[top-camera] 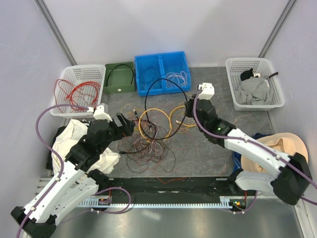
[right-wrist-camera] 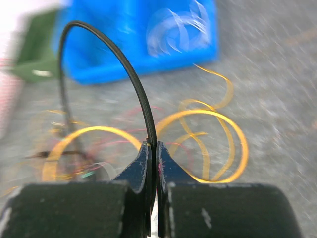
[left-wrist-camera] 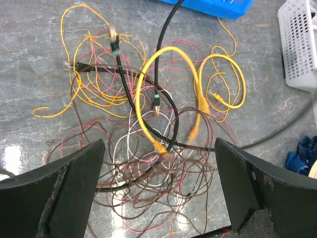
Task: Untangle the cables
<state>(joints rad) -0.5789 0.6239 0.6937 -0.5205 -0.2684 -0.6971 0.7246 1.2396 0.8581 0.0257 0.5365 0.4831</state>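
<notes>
The cables [top-camera: 148, 141] lie as a tangled heap mid-table: yellow loops [top-camera: 154, 124], thin brown and red strands, two thicker black cables [top-camera: 166, 79]. My right gripper [top-camera: 188, 105] is shut on one black cable, which arches up and left from its jaws. In the right wrist view the black cable [right-wrist-camera: 126, 69] runs between the closed fingertips of the gripper [right-wrist-camera: 152, 145], with a yellow loop [right-wrist-camera: 218, 115] on the table behind. My left gripper [top-camera: 126, 124] hangs open over the heap's left side. In the left wrist view, the gripper [left-wrist-camera: 158, 144] spans brown and red strands [left-wrist-camera: 163, 198] without touching them.
At the back stand a white basket [top-camera: 79, 68] of red wires, a green bin [top-camera: 119, 89], a blue bin [top-camera: 161, 67] and a white basket [top-camera: 250, 60] of grey cloth. White cloth [top-camera: 69, 139] lies left, a beige object [top-camera: 285, 144] right.
</notes>
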